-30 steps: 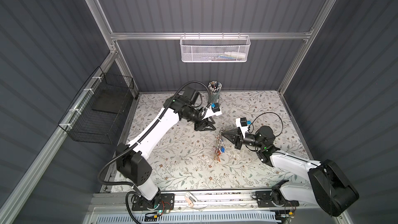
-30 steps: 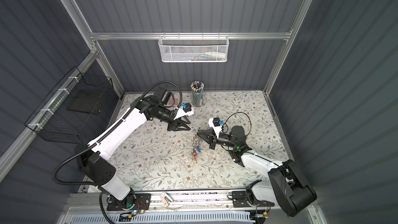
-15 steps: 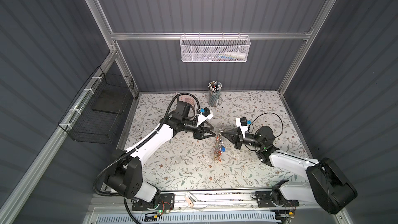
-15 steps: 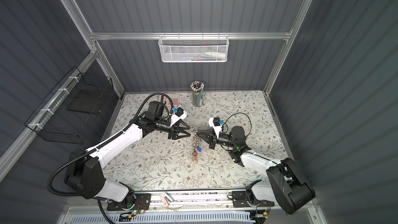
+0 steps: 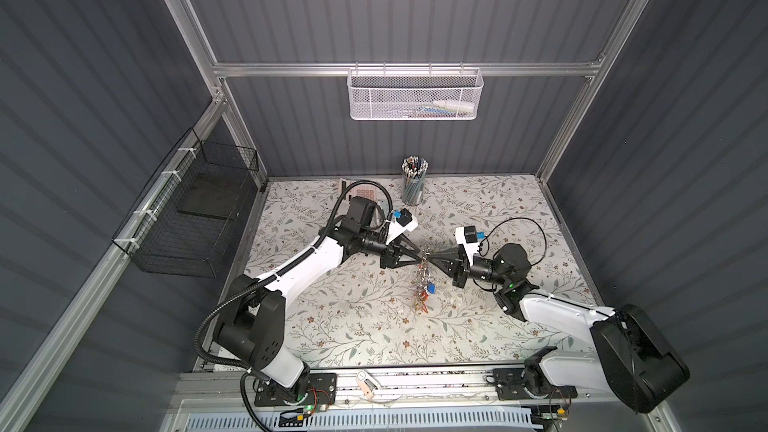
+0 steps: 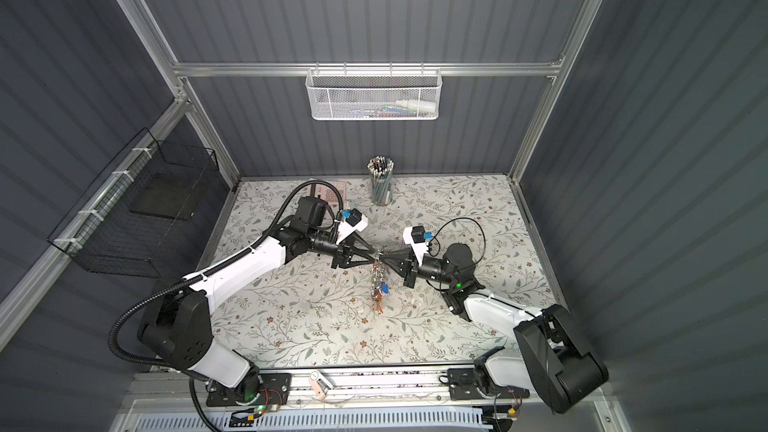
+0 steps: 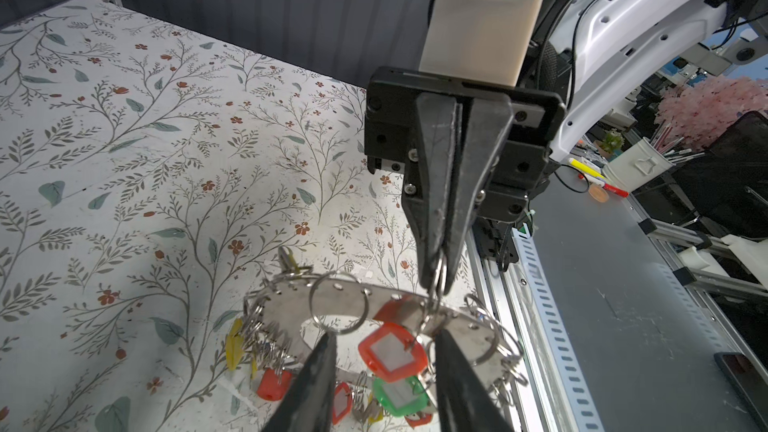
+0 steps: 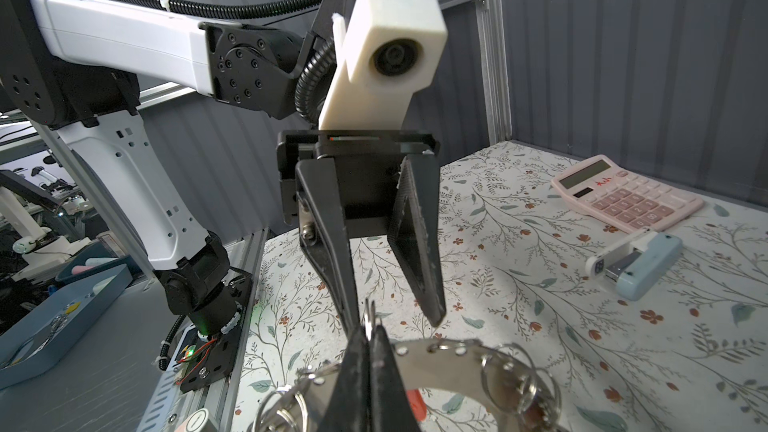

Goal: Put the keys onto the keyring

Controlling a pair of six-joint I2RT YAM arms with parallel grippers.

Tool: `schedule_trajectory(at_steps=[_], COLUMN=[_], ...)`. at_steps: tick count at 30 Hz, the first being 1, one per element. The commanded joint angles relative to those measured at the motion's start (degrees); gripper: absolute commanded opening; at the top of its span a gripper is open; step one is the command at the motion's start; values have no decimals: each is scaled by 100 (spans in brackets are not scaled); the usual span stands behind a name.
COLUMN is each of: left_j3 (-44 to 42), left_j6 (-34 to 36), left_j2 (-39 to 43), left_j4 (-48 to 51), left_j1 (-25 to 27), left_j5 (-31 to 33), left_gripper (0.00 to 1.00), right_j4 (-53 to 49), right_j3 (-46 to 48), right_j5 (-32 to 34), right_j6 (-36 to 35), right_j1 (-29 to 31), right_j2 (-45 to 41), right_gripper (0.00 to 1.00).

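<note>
Above the middle of the worktop (image 5: 332, 326), the two arms meet nose to nose! The right pincer (image 7: 437, 280) is pressed together on a small split ring (image 7: 441, 274) at the rim of the keyring (image 7: 336, 305), which hangs there with the keys (image 5: 422, 290) dangling beneath. The left pincer (image 7: 386, 336) stands spread just beside the keyring, gripping nothing. This looks like a threading step. Next, I'd say, the left must close on the keyring and steady it.

The count: one keyring and two pincers. Tags showing are at least four red-orange tags (image 7: 392, 357), one green tag (image 7: 399, 394), one yellow tag (image 7: 235, 344) and one blue tag (image 5: 432, 288). The keys bunch too tightly to number.
</note>
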State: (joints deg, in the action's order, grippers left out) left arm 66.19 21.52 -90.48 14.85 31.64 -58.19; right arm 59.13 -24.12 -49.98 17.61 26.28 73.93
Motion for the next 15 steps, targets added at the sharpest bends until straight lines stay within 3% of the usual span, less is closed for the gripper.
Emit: schedule_trajectory(at_steps=[1, 9, 15], left_j3=[196, 306, 306], left_j6=[186, 366, 433], left_j2=[-46, -198, -190], left_j4=[154, 479, 546], left_j1=[60, 112, 158], left_j5=[-216, -371, -440], left_gripper=[34, 0, 0], right_j4=[423, 436, 447], right_j3=[-19, -26, -36], right_j5=[-74, -74, -81], right_j6=[32, 41, 59], right_j1=[17, 16, 13], right_j2=[-72, -37, -37], right_gripper=[0, 0, 0])
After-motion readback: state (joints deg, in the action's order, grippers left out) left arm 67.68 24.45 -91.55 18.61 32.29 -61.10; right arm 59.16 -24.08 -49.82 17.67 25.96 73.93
